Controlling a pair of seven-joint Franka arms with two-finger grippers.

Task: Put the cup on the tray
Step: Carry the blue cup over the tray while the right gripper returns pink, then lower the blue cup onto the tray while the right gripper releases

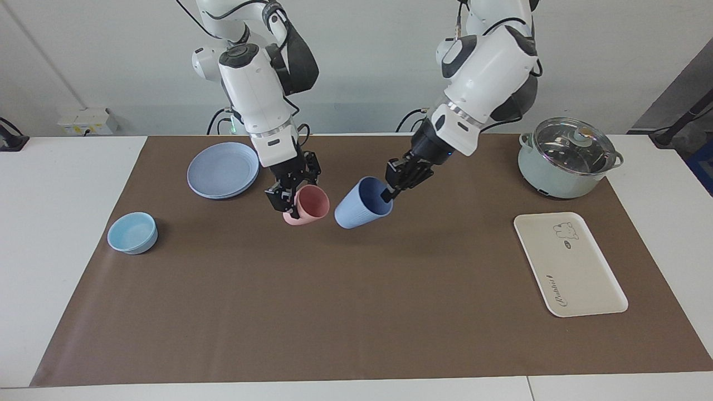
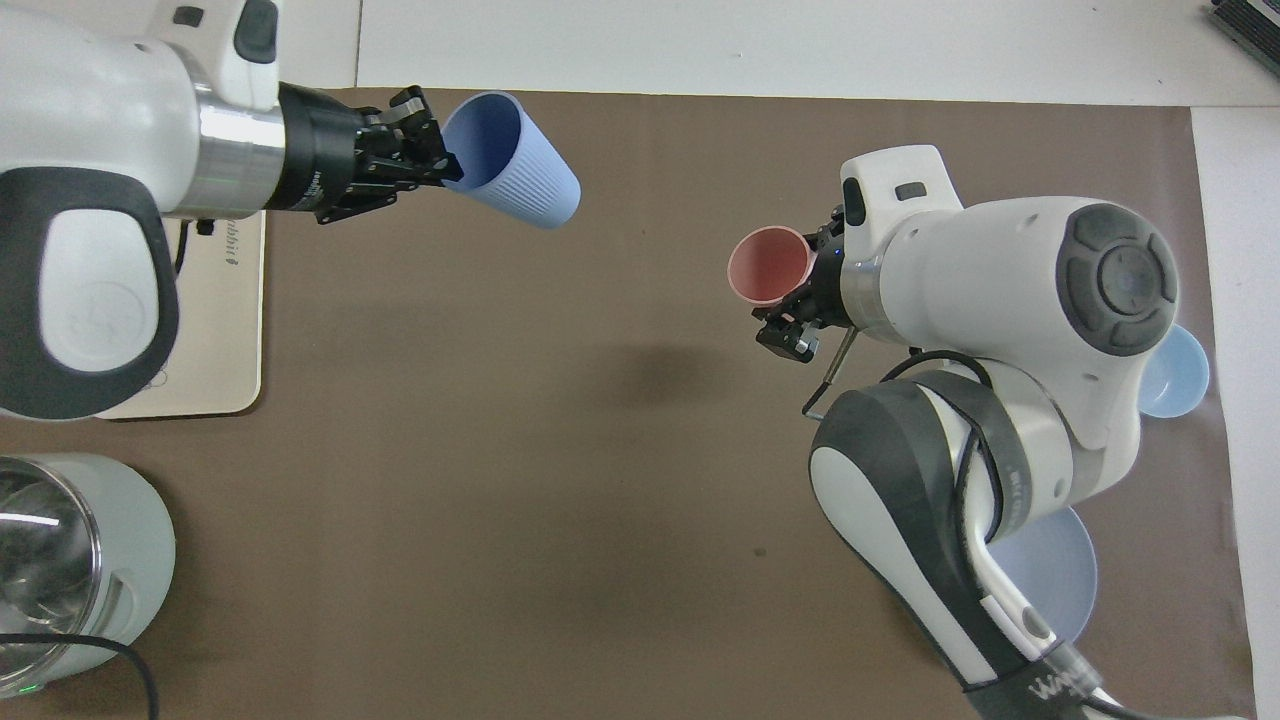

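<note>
Two cups are up in the air on my feed. In the facing view, my left gripper (image 1: 390, 186) is clamped on the rim of the blue cup (image 1: 362, 205), one finger inside the mouth, and the cup hangs tilted, clear of the surface (image 1: 356, 312), over the middle of the brown mat. Just beside it, my right gripper (image 1: 287, 195) holds the pink cup (image 1: 307, 205) around its body, also lifted and tilted. The tray (image 1: 571, 267) lies flat toward the left arm's end of the surface, well apart from the blue cup, with nothing on it. The pot (image 1: 567, 159) with its glass lid sits nearer to the robots than the tray. A blue plate (image 1: 223, 170) and a light-blue bowl (image 1: 132, 233) rest toward the right arm's end.

Switching to the overhead view: the left gripper (image 2: 440, 165) holds the blue cup (image 2: 515, 165) on its side, ribbed wall showing. The tray (image 2: 225, 330) peeks out from under the left arm. The right gripper (image 2: 800, 290) grips the pink cup (image 2: 768, 265), mouth facing up toward me.
</note>
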